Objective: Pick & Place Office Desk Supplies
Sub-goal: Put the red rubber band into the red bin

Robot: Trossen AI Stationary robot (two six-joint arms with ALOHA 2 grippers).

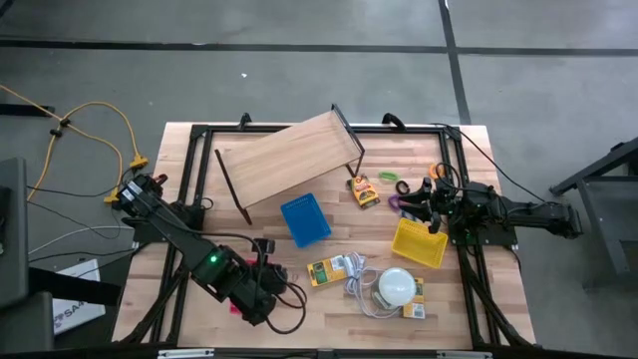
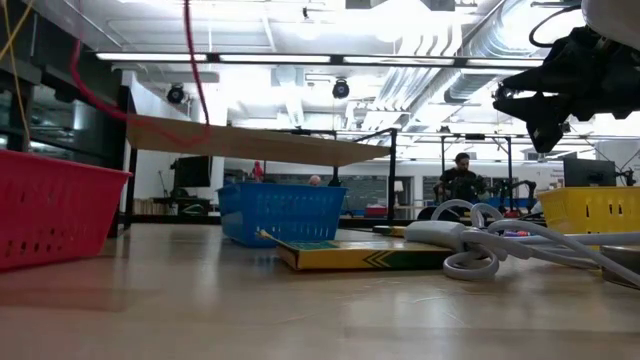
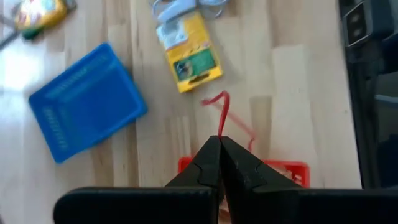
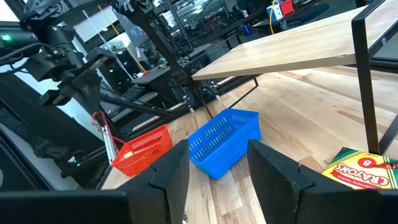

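Strand-dropping looks like the step in hand: left gripper pinched fully shut on a thin red strand, limp and looping, perhaps a band or cord, too fine to tell which. Hangs straight above the red basket at the near left of the table, so the coming move likely turns on that one vertical line: basket directly beneath the fingertips, strand drooping toward it with its long axis running down and slightly forward past the rim. Probably needs only a release, though a floppy loop could catch on the perforated plastic wall. Right gripper partly open with nothing between its fingers, poised over the table's right side by the yellow basket, far nearer than the left to the crayon box and the small purple piece. Elsewhere on the pale wood planks: blue basket, latticed and rectangular, mid-table; flat yellow-green printed packet, glossy card, just beside a smooth white dome with coiled cord.
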